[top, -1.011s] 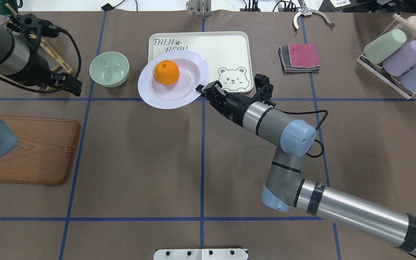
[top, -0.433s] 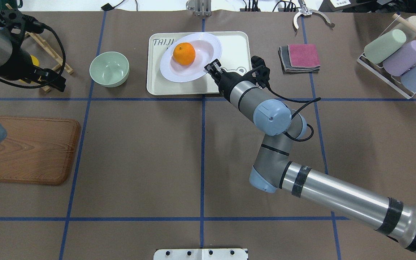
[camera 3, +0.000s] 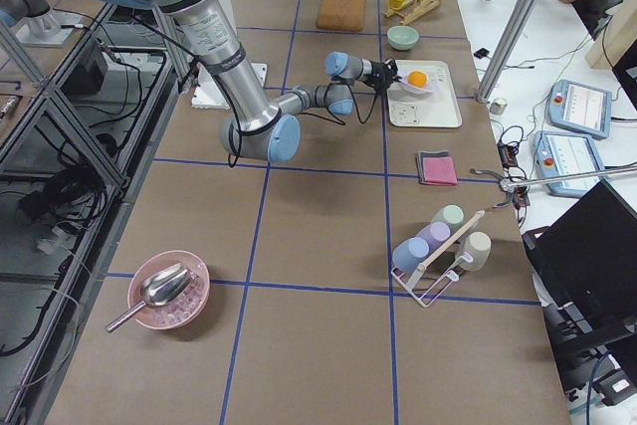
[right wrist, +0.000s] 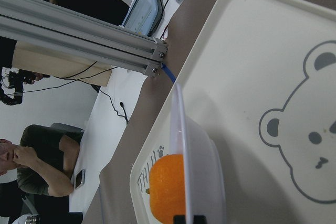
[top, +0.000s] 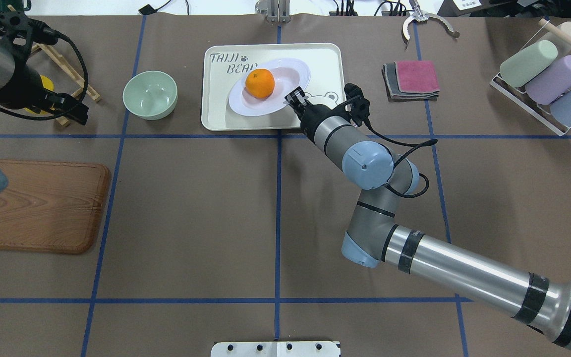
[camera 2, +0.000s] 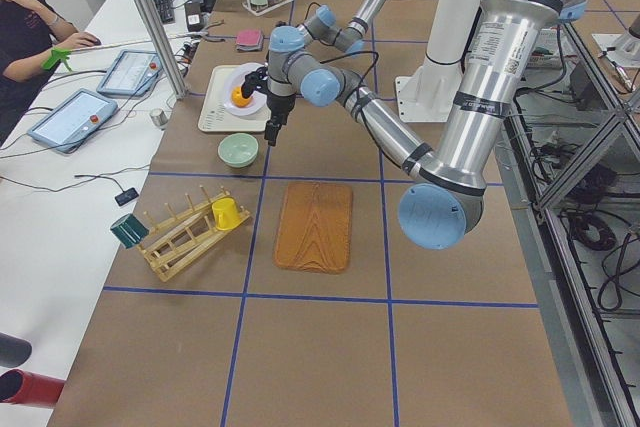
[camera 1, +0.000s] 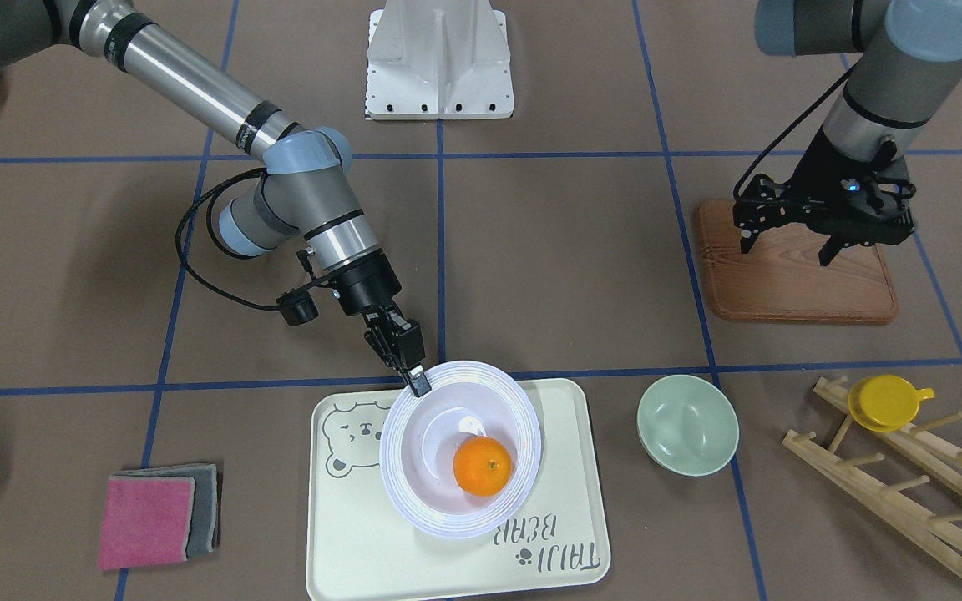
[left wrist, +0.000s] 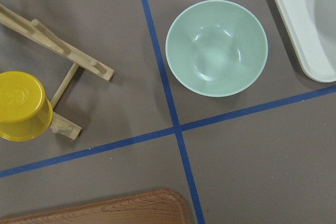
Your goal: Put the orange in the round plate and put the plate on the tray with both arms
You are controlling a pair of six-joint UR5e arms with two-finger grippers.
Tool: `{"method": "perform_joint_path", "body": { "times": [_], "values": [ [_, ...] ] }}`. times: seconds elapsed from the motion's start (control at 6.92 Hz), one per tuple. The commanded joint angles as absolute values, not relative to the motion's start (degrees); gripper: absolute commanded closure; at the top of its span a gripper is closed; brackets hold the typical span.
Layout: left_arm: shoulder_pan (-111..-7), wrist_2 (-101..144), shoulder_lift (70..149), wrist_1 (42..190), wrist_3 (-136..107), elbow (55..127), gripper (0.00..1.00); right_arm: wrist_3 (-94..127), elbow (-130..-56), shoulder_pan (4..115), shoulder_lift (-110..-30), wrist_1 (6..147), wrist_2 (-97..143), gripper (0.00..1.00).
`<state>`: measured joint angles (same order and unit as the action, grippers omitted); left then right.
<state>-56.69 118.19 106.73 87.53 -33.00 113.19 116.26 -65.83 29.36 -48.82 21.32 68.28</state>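
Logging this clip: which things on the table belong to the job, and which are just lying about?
Job: orange, round plate, tray, right claw pinching the plate's rim, left claw open.
Lying about: green bowl, wooden board, folded cloths, yellow cup, wooden rack, pastel cups.

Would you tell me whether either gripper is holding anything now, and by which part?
The right gripper grips the round plate by its rim, at the edge nearest the robot; the orange lies in it. The left gripper holds nothing.

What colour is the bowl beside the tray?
Pale green bowl, clearest in the left wrist view.
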Motion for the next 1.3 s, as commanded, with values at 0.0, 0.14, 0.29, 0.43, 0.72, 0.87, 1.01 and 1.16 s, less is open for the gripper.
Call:
{"method": "perform_joint_path", "body": {
  "times": [0.0, 0.14, 0.29, 0.43, 0.72, 0.87, 1.01, 1.16],
  "values": [
    [-56.8, 118.1, 106.7, 87.5, -33.0, 113.1, 0.02, 116.4, -65.7, 28.0, -48.8, 23.4, 66.6, 0.67],
    [-57.0, 118.1, 106.7, 87.5, -32.9, 112.9, 0.02, 115.9, -66.4, 28.3, -48.9, 26.9, 67.1, 0.35],
    [-57.1, 118.2, 106.7, 87.5, -32.9, 113.0, 0.02, 111.0, -68.5, 29.1, -49.0, 32.3, 70.0, 0.05],
    [-57.5, 118.2, 106.7, 87.5, -32.9, 113.0, 0.02, 104.4, -73.2, 30.7, -49.7, 40.6, 76.1, 0.00],
    [-57.6, 118.2, 106.7, 87.5, -32.9, 112.9, 0.02, 89.9, -81.6, 34.3, -50.5, 58.4, 85.8, 0.00],
    [-57.7, 118.2, 105.9, 87.6, -32.6, 112.9, 0.02, 80.3, -85.3, 36.7, -51.2, 66.0, 91.8, 0.00],
    [-57.8, 118.2, 104.8, 87.5, -29.6, 112.9, 0.02, 70.5, -89.1, 39.3, -53.1, 72.4, 97.2, 0.00],
    [-58.8, 118.2, 102.6, 87.6, -27.4, 112.9, 0.02, 65.4, -92.9, 42.9, -54.8, 76.7, 100.0, 0.00]
  ]
}}
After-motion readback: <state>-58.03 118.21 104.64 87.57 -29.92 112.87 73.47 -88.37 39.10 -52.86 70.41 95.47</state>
